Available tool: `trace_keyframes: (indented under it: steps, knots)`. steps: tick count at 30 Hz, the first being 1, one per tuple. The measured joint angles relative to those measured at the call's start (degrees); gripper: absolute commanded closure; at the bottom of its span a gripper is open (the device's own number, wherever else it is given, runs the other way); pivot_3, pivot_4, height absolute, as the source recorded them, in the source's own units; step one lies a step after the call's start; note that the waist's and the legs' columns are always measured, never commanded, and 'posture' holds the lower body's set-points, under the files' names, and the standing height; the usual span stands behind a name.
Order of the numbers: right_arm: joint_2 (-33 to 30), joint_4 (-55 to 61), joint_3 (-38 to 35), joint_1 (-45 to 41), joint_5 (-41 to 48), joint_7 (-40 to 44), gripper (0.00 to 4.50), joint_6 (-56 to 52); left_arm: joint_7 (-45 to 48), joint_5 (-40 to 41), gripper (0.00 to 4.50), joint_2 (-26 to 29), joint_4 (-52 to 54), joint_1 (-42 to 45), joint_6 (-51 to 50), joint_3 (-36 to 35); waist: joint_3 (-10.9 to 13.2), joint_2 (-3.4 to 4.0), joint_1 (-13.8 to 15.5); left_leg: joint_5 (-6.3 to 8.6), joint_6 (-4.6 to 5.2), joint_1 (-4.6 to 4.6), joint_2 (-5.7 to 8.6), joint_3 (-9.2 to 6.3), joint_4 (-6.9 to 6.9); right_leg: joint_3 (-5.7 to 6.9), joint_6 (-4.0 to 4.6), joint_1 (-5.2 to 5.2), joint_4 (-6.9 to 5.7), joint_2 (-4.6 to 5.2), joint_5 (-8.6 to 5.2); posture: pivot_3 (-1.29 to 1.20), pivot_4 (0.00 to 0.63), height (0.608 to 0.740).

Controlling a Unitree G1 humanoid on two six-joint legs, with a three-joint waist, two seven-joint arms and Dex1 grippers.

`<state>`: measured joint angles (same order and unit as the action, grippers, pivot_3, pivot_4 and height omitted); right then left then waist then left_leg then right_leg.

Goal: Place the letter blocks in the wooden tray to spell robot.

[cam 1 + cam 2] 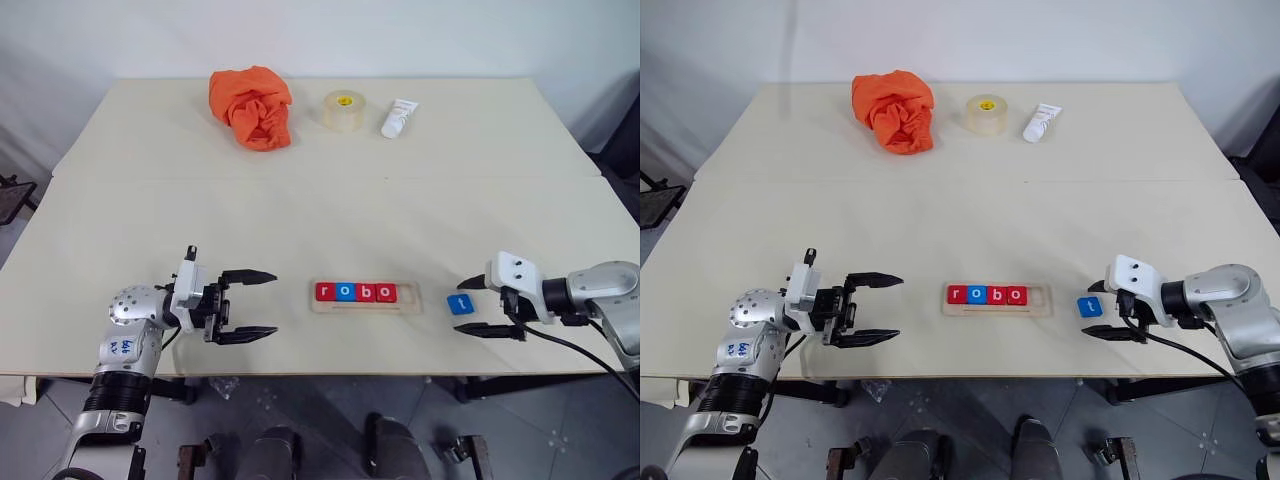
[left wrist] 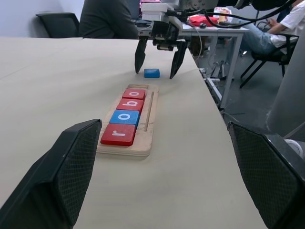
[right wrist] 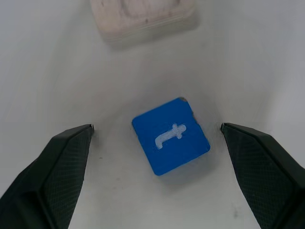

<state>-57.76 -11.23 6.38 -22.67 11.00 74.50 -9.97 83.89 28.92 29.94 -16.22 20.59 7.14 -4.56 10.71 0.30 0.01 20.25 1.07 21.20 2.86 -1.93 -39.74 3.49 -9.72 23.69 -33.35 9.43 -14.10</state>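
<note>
Just blue t block (image 3: 170,136), between open right hand (image 3: 157,138) fingers

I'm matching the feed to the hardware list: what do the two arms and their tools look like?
Both arms are silver-grey metal with black segments. The left tool has a white housing and two black tapered fingers with textured inner pads; its arm bears a blue handwritten mark. The right tool matches it, white housing and black fingers, with a black cable trailing from its wrist.
</note>
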Motion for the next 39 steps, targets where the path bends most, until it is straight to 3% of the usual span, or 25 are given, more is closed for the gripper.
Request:
trace_keyframes:
  steps: [1,4,11,16,22,26,33,39]
  knots:
    - [0.5,-0.6,0.1,-0.7,-0.4,0.3,0.03,0.4,-0.1,0.0,0.0,0.1,0.3,-0.3,-0.1,0.0,0.0,0.0,0.0,0.0,-0.01,-0.01,0.0,0.0,-0.01,0.0,0.0,0.0,0.0,0.0,0.0,0.0,0.15,0.74]
    - [1.5,-2.0,0.3,-1.6,-0.9,1.0,0.63,1.5,-0.5,0.1,0.0,0.2,1.0,-1.3,-0.4,-0.1,0.0,0.0,-0.1,0.0,-0.04,-0.01,-0.03,0.0,-0.02,0.02,0.0,0.0,-0.02,-0.01,0.0,0.0,0.15,0.74]
    - [2.1,-2.5,0.4,-1.8,-1.5,2.0,3.0,2.8,-1.4,0.1,0.0,0.2,2.0,-1.4,-0.8,-0.1,0.0,0.0,0.0,0.01,-0.05,-0.02,-0.04,0.01,-0.18,0.01,0.0,-0.03,-0.09,0.0,0.0,0.0,0.15,0.74]
    - [2.1,-1.3,0.4,-2.6,-1.7,0.7,3.04,-0.7,-1.5,0.1,0.0,0.2,2.0,-1.4,-0.8,-0.1,0.0,0.01,-0.1,0.01,-0.06,-0.01,-0.23,0.03,-0.22,0.0,0.02,-0.02,-0.11,0.0,0.02,0.0,0.15,0.74]
    - [2.2,9.6,0.2,-6.8,0.2,-0.4,3.04,-15.1,-1.5,0.1,0.0,0.2,2.0,-1.5,-0.8,-0.1,0.0,0.04,0.0,0.05,-0.13,0.02,-0.42,0.05,-0.21,0.04,0.06,0.03,-0.1,-0.07,0.01,0.0,0.15,0.74]
    - [5.6,14.2,2.4,-11.0,1.2,-1.5,3.04,-21.1,-1.4,0.1,0.0,0.1,1.9,-1.4,-0.7,-0.1,0.0,0.04,0.0,0.06,-0.14,0.02,-0.42,0.03,-0.2,0.05,0.08,0.03,-0.08,-0.07,0.02,0.0,0.15,0.74]
    - [8.4,11.0,8.8,-13.4,-2.1,-1.6,3.04,-18.9,-1.5,0.1,0.0,0.1,1.9,-1.4,-0.6,-0.1,0.0,0.04,0.1,0.12,-0.06,0.08,-0.31,0.0,-0.2,0.06,0.07,0.04,-0.07,-0.05,0.02,0.0,0.15,0.74]
    - [8.4,6.6,9.5,-14.0,-4.2,-0.5,3.04,-14.9,-1.9,0.2,0.0,0.3,2.7,-3.9,-0.6,-1.2,0.0,0.04,-0.2,0.14,-0.07,0.08,-0.11,0.03,-0.17,0.06,0.09,0.08,-0.06,-0.07,0.01,0.0,0.15,0.74]
